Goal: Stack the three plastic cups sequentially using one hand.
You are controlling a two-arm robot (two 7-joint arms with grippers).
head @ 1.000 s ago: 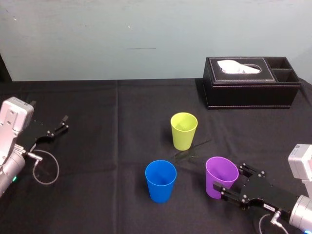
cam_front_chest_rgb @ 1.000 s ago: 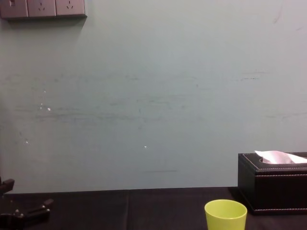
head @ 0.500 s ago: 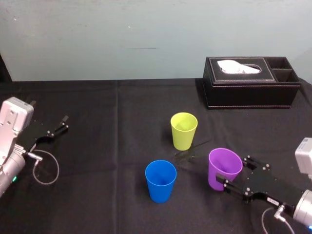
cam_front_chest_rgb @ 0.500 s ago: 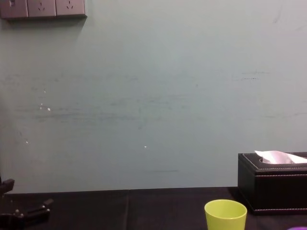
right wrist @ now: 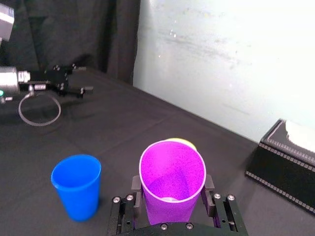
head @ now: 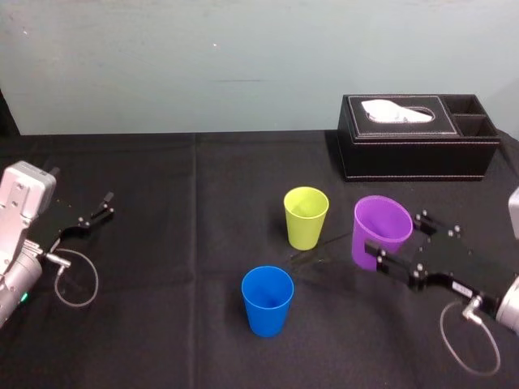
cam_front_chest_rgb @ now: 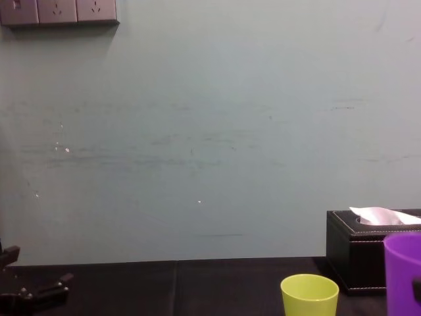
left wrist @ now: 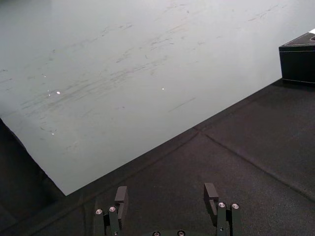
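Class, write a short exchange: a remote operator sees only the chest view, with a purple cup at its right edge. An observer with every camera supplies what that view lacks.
Operator: The left gripper sits parked low on my left. What holds the purple cup?
Observer: The right gripper, its two fingers shut on the cup's sides below the rim.
Operator: Is there a third cup?
Observer: Yes, a blue cup stands upright on the black table, nearer the robot than the yellow-green cup.
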